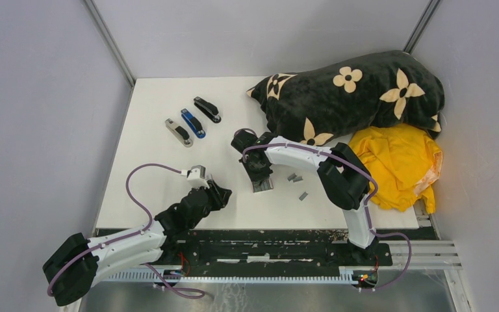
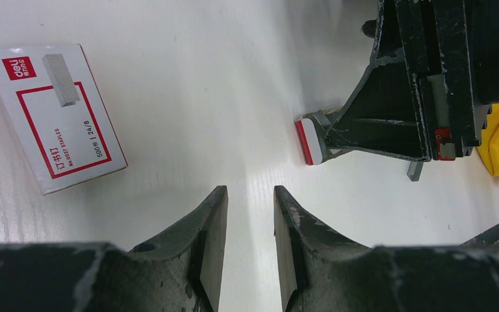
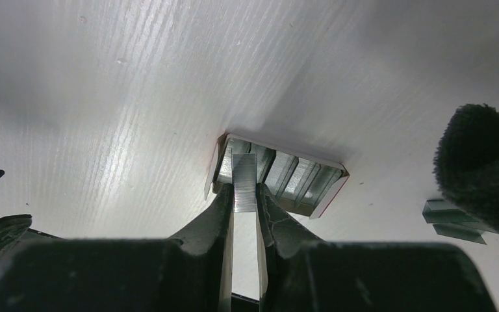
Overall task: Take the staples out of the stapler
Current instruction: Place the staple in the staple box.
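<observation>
Left claw (image 2: 250, 198) was parted only narrowly and held nothing. It hung over the bare table (image 1: 156, 97). From the top camera, the box (image 1: 197, 173) lay just beside it at 10 o'clock. Three staplers (image 1: 193, 123) lay side by side at its 11 o'clock, well apart from it, each with its long axis about 10 to 4 o'clock.

Right claw (image 3: 244, 195) was pinched closed on one strip (image 3: 244, 174) of staples. In its wrist view the strip ran 12 to 6 o'clock, in line with the fingers, which gripped it across its narrow width. The tray (image 3: 331, 192) sat at about 1 to 2 o'clock of the fingertips, and the far end of the strip overlapped its near wall. I cannot tell if the strip touched the tray. More strips lay inside, nearly parallel to the held one.

I judge that the coming move turned on this line-up: the strip already pointed the same way as the row in the tray. The right arm was clearly the nearer one for it.

Loose strips (image 1: 294, 177) lay on the table near the right claw, at its 3 to 4 o'clock in the top view. The blanket (image 1: 357, 97) was at 1 o'clock and the cloth (image 1: 399, 162) at 3 o'clock.
</observation>
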### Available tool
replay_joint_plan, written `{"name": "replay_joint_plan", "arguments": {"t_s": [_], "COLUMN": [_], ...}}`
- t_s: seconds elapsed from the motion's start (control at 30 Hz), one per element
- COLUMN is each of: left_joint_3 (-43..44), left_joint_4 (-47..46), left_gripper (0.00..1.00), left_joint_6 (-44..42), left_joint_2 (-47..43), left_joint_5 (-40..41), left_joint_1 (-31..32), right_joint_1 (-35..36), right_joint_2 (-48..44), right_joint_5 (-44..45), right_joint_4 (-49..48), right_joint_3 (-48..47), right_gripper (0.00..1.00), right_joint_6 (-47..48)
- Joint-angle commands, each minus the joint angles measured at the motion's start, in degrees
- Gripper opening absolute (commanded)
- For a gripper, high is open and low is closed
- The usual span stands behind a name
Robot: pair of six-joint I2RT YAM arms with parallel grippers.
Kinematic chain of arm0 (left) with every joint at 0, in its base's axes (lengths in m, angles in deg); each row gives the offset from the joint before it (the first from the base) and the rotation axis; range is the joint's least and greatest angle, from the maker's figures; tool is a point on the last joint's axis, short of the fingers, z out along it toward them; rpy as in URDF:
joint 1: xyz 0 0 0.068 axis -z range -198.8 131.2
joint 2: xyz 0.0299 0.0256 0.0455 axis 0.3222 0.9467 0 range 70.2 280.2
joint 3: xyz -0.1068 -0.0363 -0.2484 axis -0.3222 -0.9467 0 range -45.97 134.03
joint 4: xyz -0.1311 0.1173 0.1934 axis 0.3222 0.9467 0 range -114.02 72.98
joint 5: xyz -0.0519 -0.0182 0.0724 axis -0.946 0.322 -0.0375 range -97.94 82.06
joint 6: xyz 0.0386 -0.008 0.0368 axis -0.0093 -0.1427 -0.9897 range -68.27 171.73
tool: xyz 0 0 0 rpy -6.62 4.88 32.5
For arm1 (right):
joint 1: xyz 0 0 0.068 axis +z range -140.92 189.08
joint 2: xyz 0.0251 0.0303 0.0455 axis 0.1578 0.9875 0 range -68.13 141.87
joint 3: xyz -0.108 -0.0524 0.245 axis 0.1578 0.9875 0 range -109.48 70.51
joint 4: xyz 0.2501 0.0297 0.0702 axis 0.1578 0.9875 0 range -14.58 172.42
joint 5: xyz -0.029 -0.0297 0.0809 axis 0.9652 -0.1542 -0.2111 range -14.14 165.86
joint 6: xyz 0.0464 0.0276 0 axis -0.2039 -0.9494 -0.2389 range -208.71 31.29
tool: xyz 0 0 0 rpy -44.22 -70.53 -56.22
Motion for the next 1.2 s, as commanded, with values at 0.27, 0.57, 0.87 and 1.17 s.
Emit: {"name": "replay_joint_plan", "arguments": {"t_s": [0.27, 0.57, 0.87, 1.17], "left_joint_3": [-0.18, -0.22, -0.31, -0.31], "left_joint_4": [-1.32, -1.36, -1.36, -1.33], "left_gripper": [0.39, 0.39, 0.39, 0.39], "left_joint_6": [-1.08, -1.08, -1.08, -1.15], "left_joint_2": [-0.73, -0.75, -0.91, -0.91], "left_joint_5": [1.58, 1.58, 1.58, 1.58], "left_joint_1": [-0.28, -0.27, -0.23, -0.22], "right_joint_1": [-0.20, -0.21, -0.21, -0.24], "right_joint_2": [-0.11, 0.12, 0.30, 0.28], "right_joint_5": [0.66, 0.15, -0.67, -1.75], "right_joint_4": [-1.48, -2.02, -2.19, -2.46], "right_joint_3": [-0.27, 0.41, 0.41, 0.53], "right_gripper": [0.18, 0.21, 0.27, 0.27], "right_joint_6": [-1.43, -1.39, -1.39, -1.30]}}
